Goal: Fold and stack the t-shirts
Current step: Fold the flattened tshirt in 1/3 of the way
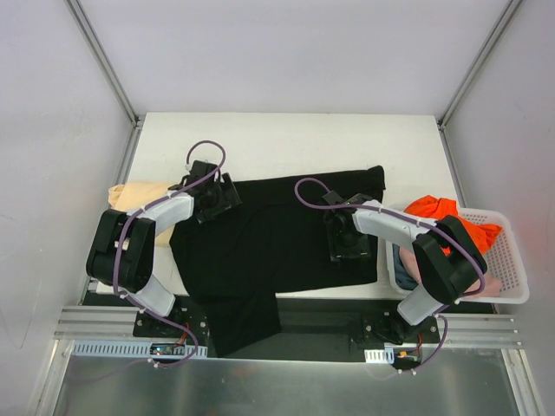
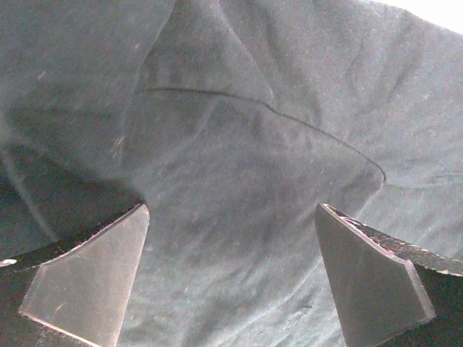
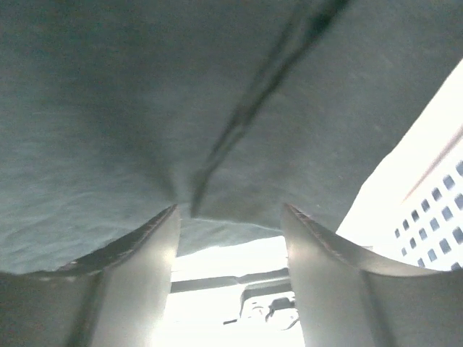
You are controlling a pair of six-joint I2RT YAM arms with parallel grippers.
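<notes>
A large black t-shirt (image 1: 277,243) lies spread over the middle of the white table (image 1: 286,139), and its lower part hangs over the front edge. My left gripper (image 1: 212,198) is open at the shirt's far left corner. In the left wrist view its fingers stand wide apart (image 2: 231,210) just over wrinkled black cloth (image 2: 253,144). My right gripper (image 1: 347,238) is open over the shirt's right side. In the right wrist view (image 3: 230,210) the cloth's edge (image 3: 145,108) lies at the fingertips. A pale tan shirt (image 1: 134,198) lies at the table's left edge.
A white mesh basket (image 1: 512,269) stands at the right edge of the table. It holds an orange shirt (image 1: 442,212), a pink one (image 1: 490,282) and some blue cloth (image 1: 404,260). The enclosure's walls stand close on the left, right and back.
</notes>
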